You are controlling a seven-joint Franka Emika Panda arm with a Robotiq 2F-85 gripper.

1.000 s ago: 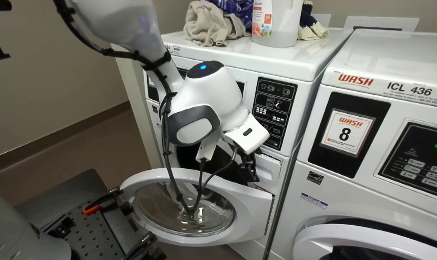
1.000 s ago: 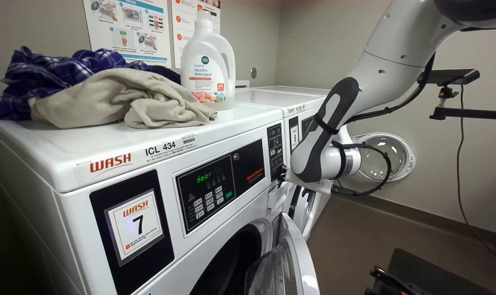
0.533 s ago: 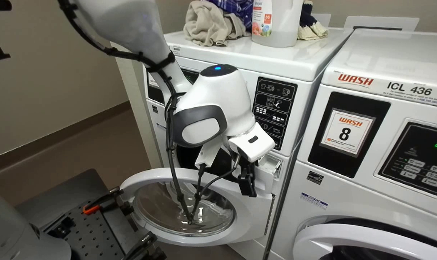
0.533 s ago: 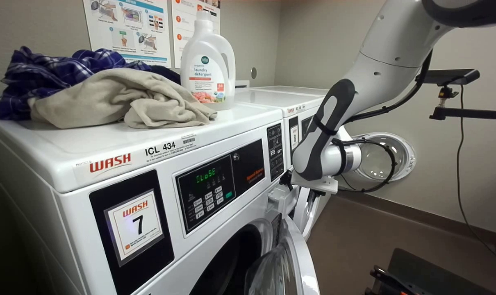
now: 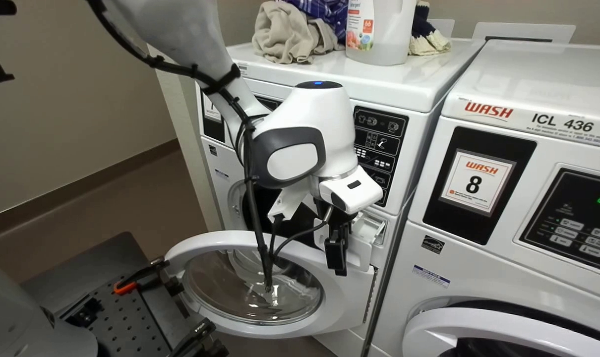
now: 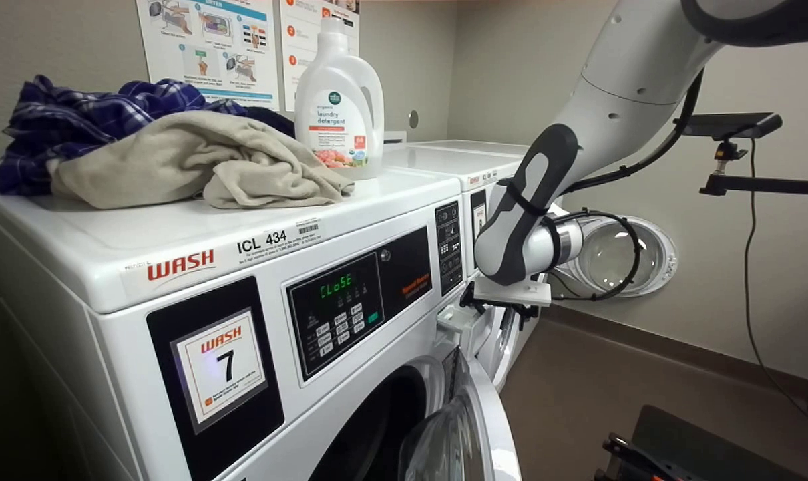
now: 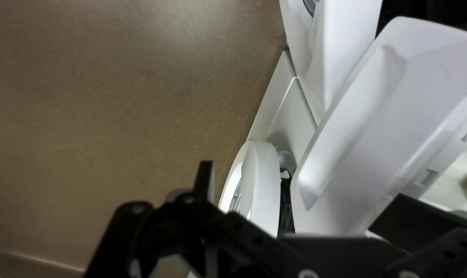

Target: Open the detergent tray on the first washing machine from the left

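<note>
The first washing machine [image 5: 409,94] is white with a black control panel. In an exterior view [image 6: 277,414] it is marked "ICL 434" and "7". Its detergent tray [image 5: 359,254] is pulled out of the front, and its open inside shows. The tray also shows in an exterior view [image 6: 469,329] and large in the wrist view [image 7: 391,135], with a ridge across its front. My gripper [image 7: 310,200] is open. One finger is outside the tray front and the other is over its inner edge. Whether they touch it is hidden. In an exterior view the gripper [image 5: 337,255] points down at the tray.
The washer's round door [image 5: 349,297] hangs open just below the tray. Washer 8 [image 5: 528,74] stands beside it, its door [image 5: 444,322] also open. A detergent bottle [image 6: 340,113] and clothes [image 6: 177,160] lie on top. A perforated black mount [image 5: 126,312] is near the robot base.
About a second ago the tray was nearly flush with the washer; now it is pulled out. The gripper moved outward from the washer, and slightly down. The display changed from "door" to "CLoSE".
</note>
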